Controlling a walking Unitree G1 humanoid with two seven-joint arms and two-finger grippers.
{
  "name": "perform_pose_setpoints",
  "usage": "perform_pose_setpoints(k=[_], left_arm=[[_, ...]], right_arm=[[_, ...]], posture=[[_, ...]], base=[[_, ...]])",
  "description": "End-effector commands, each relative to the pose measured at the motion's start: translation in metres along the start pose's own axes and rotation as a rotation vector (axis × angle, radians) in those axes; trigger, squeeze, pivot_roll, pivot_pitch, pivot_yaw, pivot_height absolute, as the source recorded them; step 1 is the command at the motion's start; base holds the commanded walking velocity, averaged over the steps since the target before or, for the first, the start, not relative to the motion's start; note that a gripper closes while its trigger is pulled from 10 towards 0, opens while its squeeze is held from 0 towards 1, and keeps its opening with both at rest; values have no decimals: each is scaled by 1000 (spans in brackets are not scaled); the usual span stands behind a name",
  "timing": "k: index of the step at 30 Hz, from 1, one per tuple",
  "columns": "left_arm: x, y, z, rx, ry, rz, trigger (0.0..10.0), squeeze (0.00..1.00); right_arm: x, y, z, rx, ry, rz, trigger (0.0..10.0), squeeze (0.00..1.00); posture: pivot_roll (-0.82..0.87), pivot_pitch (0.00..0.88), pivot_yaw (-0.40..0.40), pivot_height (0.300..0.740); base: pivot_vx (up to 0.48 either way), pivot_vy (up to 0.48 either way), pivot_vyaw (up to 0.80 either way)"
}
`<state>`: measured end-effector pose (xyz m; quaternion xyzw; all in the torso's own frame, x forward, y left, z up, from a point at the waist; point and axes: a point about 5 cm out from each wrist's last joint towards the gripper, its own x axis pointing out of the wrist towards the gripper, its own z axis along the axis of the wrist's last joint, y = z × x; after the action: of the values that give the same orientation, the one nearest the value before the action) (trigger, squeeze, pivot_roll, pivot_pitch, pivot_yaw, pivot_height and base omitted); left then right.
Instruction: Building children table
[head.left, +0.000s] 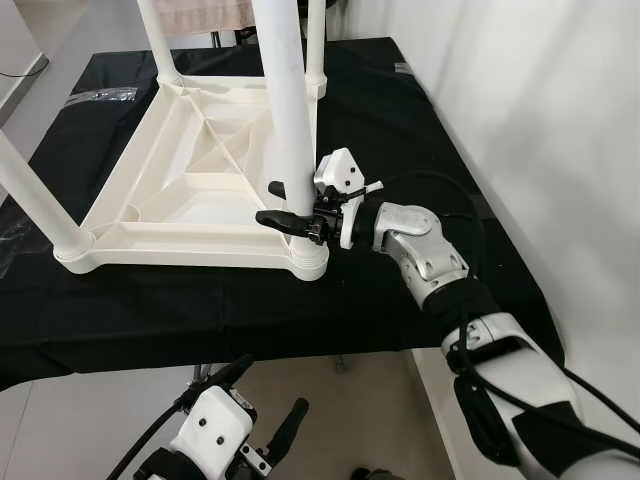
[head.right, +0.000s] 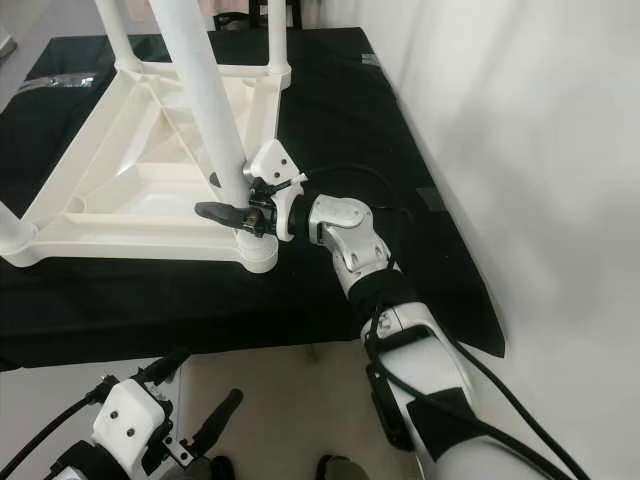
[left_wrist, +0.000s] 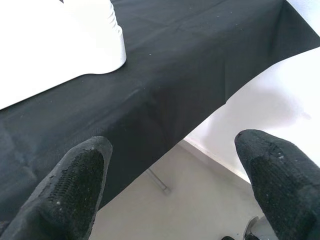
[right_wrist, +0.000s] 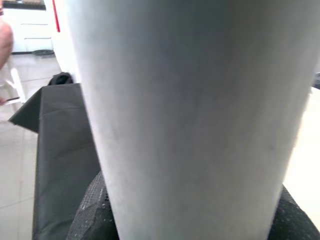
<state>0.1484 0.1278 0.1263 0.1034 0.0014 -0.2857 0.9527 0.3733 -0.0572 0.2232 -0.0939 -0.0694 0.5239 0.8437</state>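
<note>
Four white legs stand up from the inverted white table top (head.left: 190, 205), which lies on a black cloth (head.left: 400, 130) covering the work surface. Right gripper (head.left: 283, 204) is clamped around the near-right leg (head.left: 290, 120) just above its corner socket, one finger on each side. Left gripper (head.left: 265, 400) hangs just off the cloth's front edge, fingers (left_wrist: 75, 185) spread wide, holding nothing. White wall (head.left: 540, 120) on right.

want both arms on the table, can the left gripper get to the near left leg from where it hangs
Probably yes. The left gripper hangs open just off the black-clothed table's front edge, and nothing stands between it and the near left leg; it must move in over that edge first.
</note>
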Motion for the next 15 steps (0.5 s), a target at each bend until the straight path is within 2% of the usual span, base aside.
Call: perform_pose_setpoints(k=[1, 5, 6, 12, 15], left_arm=[[-2, -1, -6, -15, 27, -8, 10000, 0], [-1, 0, -7, -12, 28, -4, 10000, 0], [0, 0, -7, -11, 29, -2, 10000, 0], [1, 1, -8, -11, 30, -3, 10000, 0], [2, 2, -9, -10, 30, -5, 10000, 0]], right_arm=[[-13, 4, -47, 228, 152, -122, 10000, 0], [-12, 12, -50, 217, 153, -191, 10000, 0], [-12, 19, -50, 224, 141, -206, 10000, 0], [-11, 29, -49, 229, 123, -201, 10000, 0], [-12, 34, -43, 213, 77, -171, 10000, 0]], posture=[[53, 221, -35, 740], [52, 217, -37, 740], [48, 215, -35, 740], [43, 210, -32, 740], [43, 208, -34, 740]], base=[[0, 0, 0], [0, 0, 0], [0, 0, 0], [0, 0, 0], [0, 0, 0]])
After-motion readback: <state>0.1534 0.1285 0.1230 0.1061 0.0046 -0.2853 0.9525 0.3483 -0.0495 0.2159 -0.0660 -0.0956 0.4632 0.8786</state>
